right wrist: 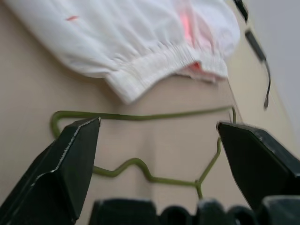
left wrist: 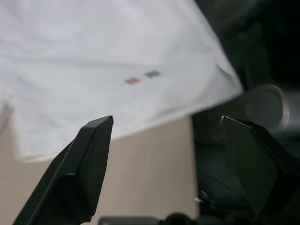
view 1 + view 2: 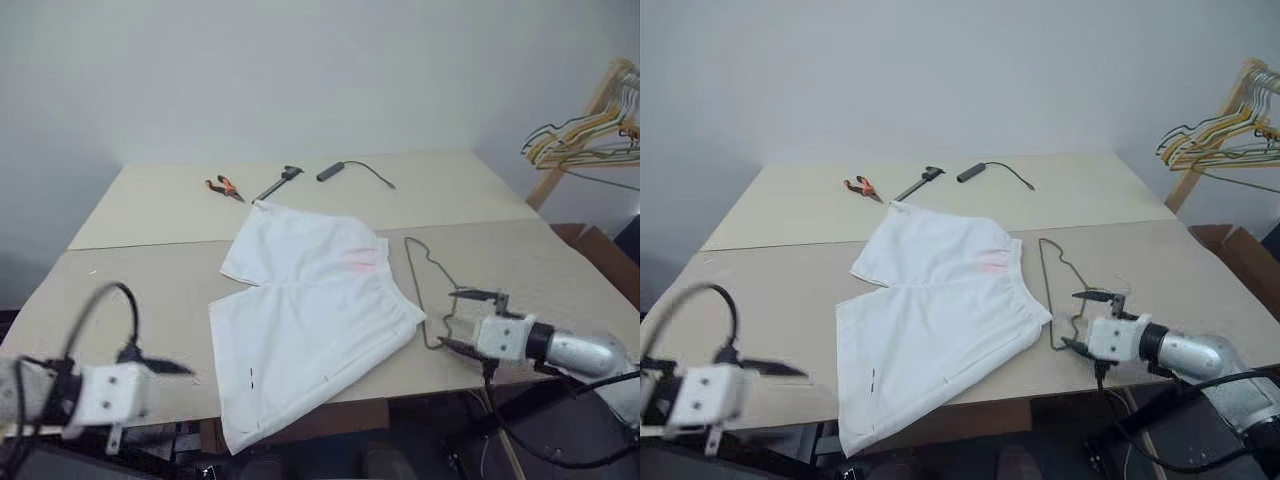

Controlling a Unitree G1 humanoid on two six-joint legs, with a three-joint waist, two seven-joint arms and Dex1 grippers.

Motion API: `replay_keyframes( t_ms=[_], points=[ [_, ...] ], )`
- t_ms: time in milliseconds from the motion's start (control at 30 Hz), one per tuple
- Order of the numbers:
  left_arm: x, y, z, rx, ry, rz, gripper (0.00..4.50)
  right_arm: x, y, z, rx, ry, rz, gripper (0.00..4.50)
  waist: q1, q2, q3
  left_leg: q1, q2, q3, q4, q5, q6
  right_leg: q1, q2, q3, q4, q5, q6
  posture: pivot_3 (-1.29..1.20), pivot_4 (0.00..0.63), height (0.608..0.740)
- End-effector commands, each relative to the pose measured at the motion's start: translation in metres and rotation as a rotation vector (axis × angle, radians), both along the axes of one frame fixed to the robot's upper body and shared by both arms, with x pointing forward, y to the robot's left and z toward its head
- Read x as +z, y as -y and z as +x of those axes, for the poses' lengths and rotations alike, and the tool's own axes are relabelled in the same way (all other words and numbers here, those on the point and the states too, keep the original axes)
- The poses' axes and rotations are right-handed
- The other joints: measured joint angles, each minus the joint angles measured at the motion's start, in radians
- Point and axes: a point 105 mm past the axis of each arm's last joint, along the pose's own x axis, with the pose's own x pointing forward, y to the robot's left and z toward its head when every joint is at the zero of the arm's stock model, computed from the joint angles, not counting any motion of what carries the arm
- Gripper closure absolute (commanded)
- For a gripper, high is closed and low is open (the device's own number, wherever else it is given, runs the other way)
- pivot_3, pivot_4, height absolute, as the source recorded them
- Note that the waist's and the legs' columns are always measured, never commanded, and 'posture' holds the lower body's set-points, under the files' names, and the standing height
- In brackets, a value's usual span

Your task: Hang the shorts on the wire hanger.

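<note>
The white shorts (image 3: 305, 310) lie flat in the middle of the table, waistband to the right, with one leg hem hanging over the front edge. The thin olive wire hanger (image 3: 418, 275) lies flat on the table just right of the waistband. My right gripper (image 3: 452, 318) is open at the hanger's near end, its fingers either side of the near shoulder and nothing held. My left gripper (image 2: 166, 119) is open at the table's front left corner, left of the shorts' near hem (image 2: 117, 70), holding nothing.
At the back of the table (image 3: 150, 270) lie orange-handled pliers (image 3: 224, 186), a dark tool (image 3: 279, 182) and a dark bar with a cable (image 3: 332, 171). A wooden rack with a bunch of hangers (image 3: 590, 130) stands at the far right, above a cardboard box (image 3: 600, 250).
</note>
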Motion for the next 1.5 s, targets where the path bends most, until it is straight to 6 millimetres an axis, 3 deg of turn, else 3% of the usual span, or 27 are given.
replay_keyframes(
  t_ms=[33, 133, 267, 400, 733, 833, 967, 1067, 1133, 1333, 1500],
  points=[
    [0.029, 0.019, 0.027, 0.057, 0.094, -0.199, 0.52, 0.004, 0.0, 0.009, -0.251, -0.222, 0.121, 0.04, 0.005, 0.0, 0.0, 0.0, 0.001, 0.001, 0.0, -0.002, -0.003, 0.0, 0.001, 0.0, 0.0, 0.0, 0.0, -0.06, 0.011, 0.74],
    [0.051, 0.047, 0.045, 0.075, 0.082, -0.344, 0.52, -0.008, -0.007, 0.014, -0.44, -0.387, 0.147, 0.04, 0.008, -0.003, -0.002, -0.003, 0.001, 0.002, 0.001, -0.002, -0.003, 0.001, 0.003, -0.001, 0.0, 0.001, 0.0, -0.06, 0.004, 0.74],
    [0.064, 0.063, 0.047, 0.06, 0.04, -0.424, 0.52, -0.021, -0.002, 0.012, -0.59, -0.468, 0.084, 0.04, 0.006, -0.002, -0.003, -0.011, 0.001, 0.004, 0.002, -0.001, 0.002, -0.008, 0.006, 0.0, 0.0, 0.011, -0.002, -0.06, 0.0, 0.74],
    [0.07, 0.069, 0.042, 0.032, -0.02, -0.463, 0.52, -0.031, 0.008, 0.006, -0.695, -0.496, 0.007, 0.98, 0.001, -0.002, -0.004, -0.024, 0.001, 0.005, 0.003, -0.004, 0.001, -0.021, 0.011, 0.001, 0.0, 0.011, -0.003, -0.06, 0.0, 0.74],
    [0.074, 0.075, 0.039, 0.011, -0.063, -0.506, 0.52, -0.039, 0.015, 0.001, -0.771, -0.548, 0.027, 4.45, 0.006, -0.004, -0.005, -0.022, 0.006, 0.007, 0.006, -0.005, 0.001, -0.014, 0.018, 0.001, -0.012, 0.013, -0.001, -0.07, 0.0, 0.74],
    [0.077, 0.077, 0.045, 0.017, -0.046, -0.531, 0.52, -0.028, 0.032, 0.017, -0.908, -0.49, 0.093, 4.48, 0.004, -0.006, -0.007, -0.022, 0.007, 0.008, 0.007, -0.005, 0.001, -0.014, 0.018, 0.001, -0.012, 0.013, -0.002, -0.08, 0.0, 0.74],
    [0.083, 0.083, 0.061, 0.023, -0.006, -0.575, 0.52, 0.005, 0.061, 0.047, -1.019, -0.249, 0.101, 4.48, 0.001, -0.005, -0.007, -0.023, 0.006, 0.009, 0.008, -0.005, 0.001, -0.014, 0.019, 0.003, -0.012, 0.017, -0.006, -0.09, 0.0, 0.74],
    [0.093, 0.09, 0.077, 0.041, 0.01, -0.639, 0.52, 0.053, 0.066, 0.072, -0.867, 0.122, 0.004, 4.48, -0.004, -0.003, -0.006, -0.024, 0.006, 0.01, 0.008, -0.005, 0.001, -0.016, 0.02, 0.003, -0.012, 0.018, -0.004, -0.11, 0.0, 0.74],
    [0.101, 0.094, 0.09, 0.065, -0.004, -0.69, 0.52, 0.087, 0.049, 0.08, -0.609, 0.395, -0.15, 4.48, -0.011, -0.001, -0.005, -0.025, 0.005, 0.01, 0.008, -0.005, 0.001, -0.017, 0.02, 0.004, -0.012, 0.018, -0.004, -0.12, 0.0, 0.74],
    [0.123, 0.104, 0.114, 0.064, -0.095, -0.701, 0.52, 0.111, -0.01, 0.069, 0.075, 0.776, -0.532, 4.48, -0.057, -0.001, -0.005, -0.025, 0.006, 0.011, 0.007, -0.005, 0.001, -0.018, 0.022, 0.005, -0.013, 0.017, -0.003, -0.14, 0.0, 0.74],
    [0.131, 0.108, 0.129, 0.039, -0.088, -0.666, 0.52, 0.114, -0.029, 0.069, 0.367, 0.979, -0.685, 4.48, -0.094, -0.001, -0.004, -0.023, 0.005, 0.013, 0.007, -0.005, 0.001, -0.018, 0.02, 0.01, -0.012, 0.017, -0.002, -0.14, 0.0, 0.74]
  ],
)
